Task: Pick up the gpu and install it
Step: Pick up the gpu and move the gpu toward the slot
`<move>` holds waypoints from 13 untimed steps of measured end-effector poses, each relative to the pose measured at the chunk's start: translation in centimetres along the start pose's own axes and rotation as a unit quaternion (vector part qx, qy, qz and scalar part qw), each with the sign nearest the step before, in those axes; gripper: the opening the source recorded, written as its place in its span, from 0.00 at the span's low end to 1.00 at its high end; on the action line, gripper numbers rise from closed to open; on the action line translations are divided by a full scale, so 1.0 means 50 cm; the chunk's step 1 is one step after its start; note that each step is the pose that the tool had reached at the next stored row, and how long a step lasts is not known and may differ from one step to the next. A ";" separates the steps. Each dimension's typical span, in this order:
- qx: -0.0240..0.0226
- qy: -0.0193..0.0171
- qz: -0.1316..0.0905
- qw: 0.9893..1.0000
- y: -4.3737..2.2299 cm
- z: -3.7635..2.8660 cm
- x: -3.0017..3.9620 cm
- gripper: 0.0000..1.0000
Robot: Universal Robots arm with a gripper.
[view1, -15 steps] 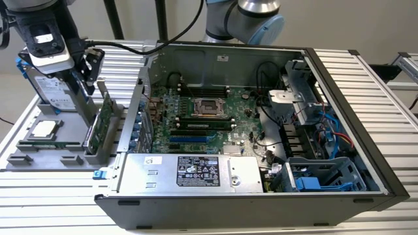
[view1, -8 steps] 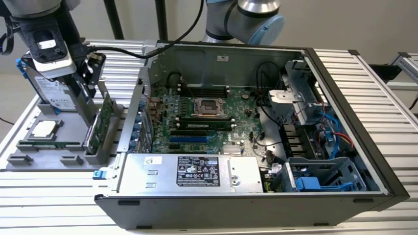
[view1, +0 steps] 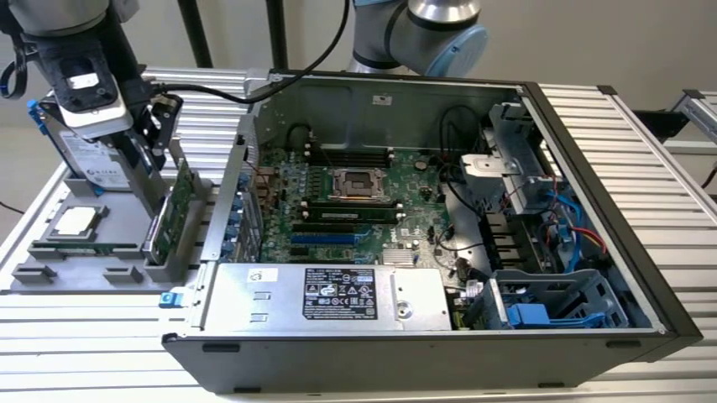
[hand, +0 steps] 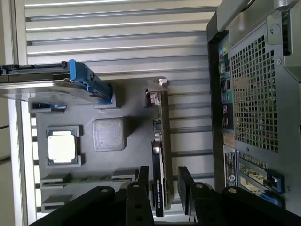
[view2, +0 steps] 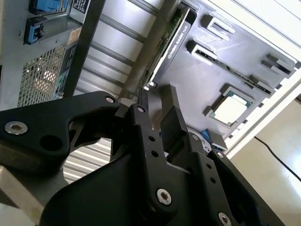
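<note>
On the exterior view's left, the hard drive (view1: 92,164) stands in the grey holder tray (view1: 67,270). Beside it the gripper (hand: 163,170) hovers, jaws open, a finger on either side of the gpu (hand: 160,136), which stands upright in its slot. The open computer case (view1: 336,109) sits to the right.

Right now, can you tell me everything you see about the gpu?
The gpu is a thin green card with a silver bracket at one end and a black block on one face. It stands on edge in the gray tray beside the computer case. The open tool straddles it.
</note>
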State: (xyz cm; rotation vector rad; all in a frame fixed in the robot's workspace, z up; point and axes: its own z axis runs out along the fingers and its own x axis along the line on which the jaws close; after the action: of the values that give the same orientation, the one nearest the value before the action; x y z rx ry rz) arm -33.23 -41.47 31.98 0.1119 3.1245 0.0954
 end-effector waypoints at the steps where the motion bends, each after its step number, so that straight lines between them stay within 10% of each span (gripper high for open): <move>1: 0.000 0.000 0.000 1.000 0.000 0.000 0.000 1.00; 13: 0.000 0.000 0.000 1.000 0.000 0.008 0.000 1.00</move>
State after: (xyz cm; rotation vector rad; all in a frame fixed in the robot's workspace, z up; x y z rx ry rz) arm -33.23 -41.47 31.60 0.1119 3.1243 0.0956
